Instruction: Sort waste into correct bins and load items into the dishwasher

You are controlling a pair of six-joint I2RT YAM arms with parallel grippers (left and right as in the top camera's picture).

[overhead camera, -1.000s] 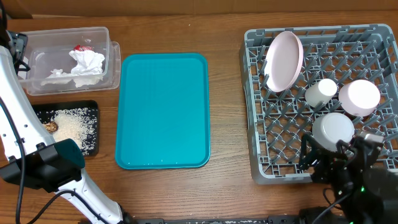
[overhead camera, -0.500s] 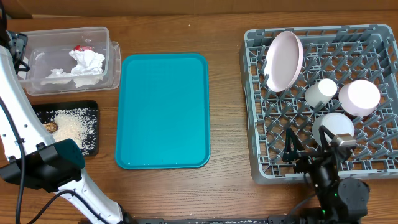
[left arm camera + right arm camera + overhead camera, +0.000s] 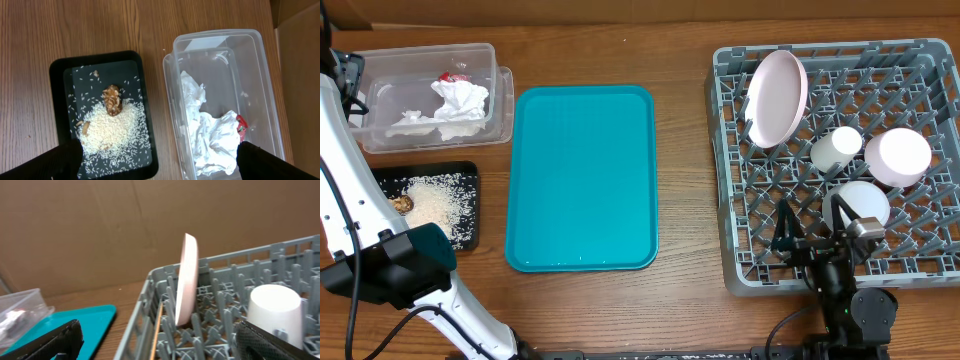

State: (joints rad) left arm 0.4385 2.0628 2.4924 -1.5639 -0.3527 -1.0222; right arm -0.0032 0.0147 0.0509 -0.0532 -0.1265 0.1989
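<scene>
At the front right corner of the table, on the robot's side, the right gripper hangs over the front rim of the grey dish rack, its fingers spread wide with nothing between them. Just beside its right finger a pale round bowl sits in the rack. Beyond the bowl are a small white cup and, to the cup's right, a larger pinkish-white dish. The large pale pink plate stands on edge, leaning between the pegs near the rack's far left corner. The rack takes up the right end of the table, and a teal tray lies in the middle, apart from the rack. The left gripper is also released and empty, raised above the left edge of the table and looking down on both bins. The shallow black tray, toward the front left corner, holds a heap of white rice grains with a small brown food chunk at the heap's edge. The clear tub, at the far left corner, holds the crumpled napkin, with the red wrapper beside it against the tub's wall.
</scene>
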